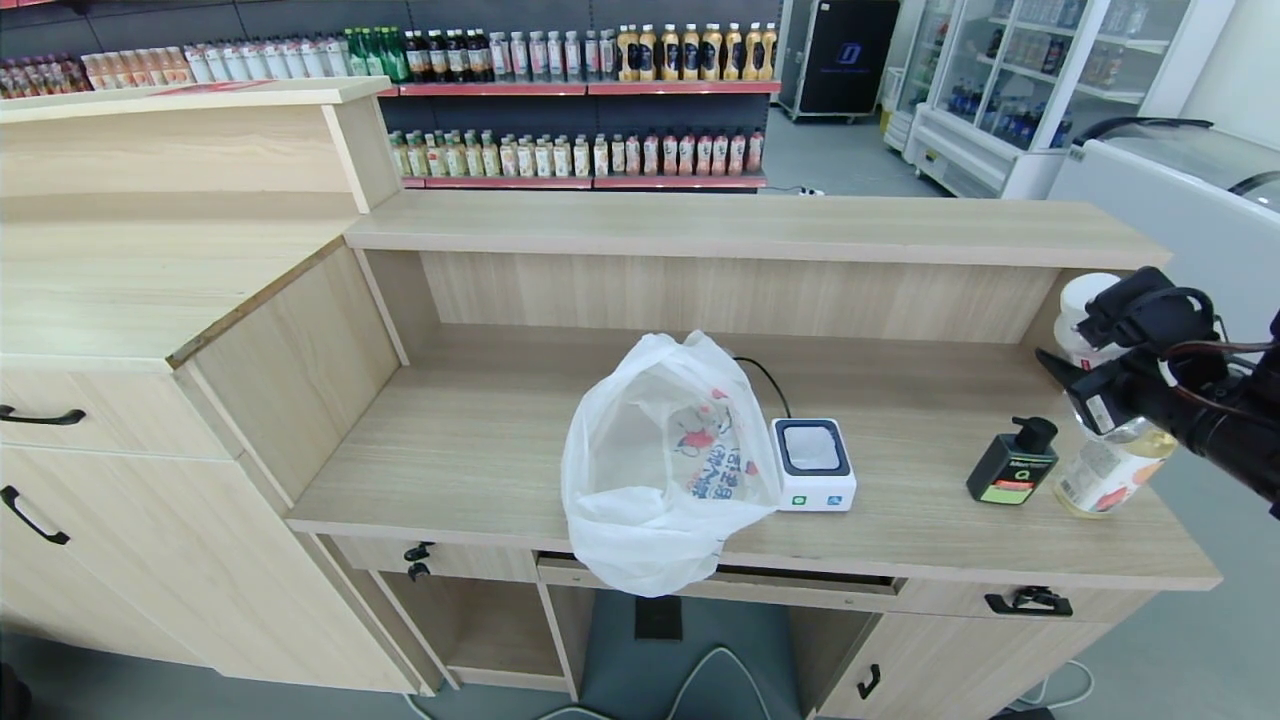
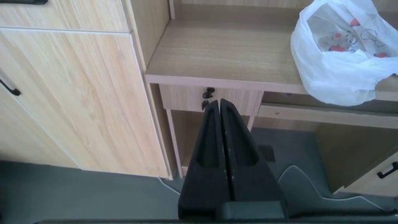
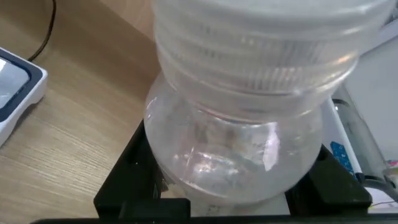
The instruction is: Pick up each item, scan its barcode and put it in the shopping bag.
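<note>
Where the counter (image 1: pixel 480 450) runs out, well right of the barcode scanner (image 1: pixel 812 463): grips a clear plastic bottle (image 1: pixel 1112 472) with the right gripper (image 3: pixel 229 155), fingers tight on either side below its white cap. Tilted. Between that and the scanner, upright: black pump bottle (image 1: pixel 1012 464). Touching the scanner's left side: white plastic shopping bag (image 1: pixel 655 470), mouth gaping, sagging over the counter's front edge. Lower and left of the scanner, before the cabinet fronts: left gripper (image 2: pixel 219 107), fingers pressed together, holding nothing.
</note>
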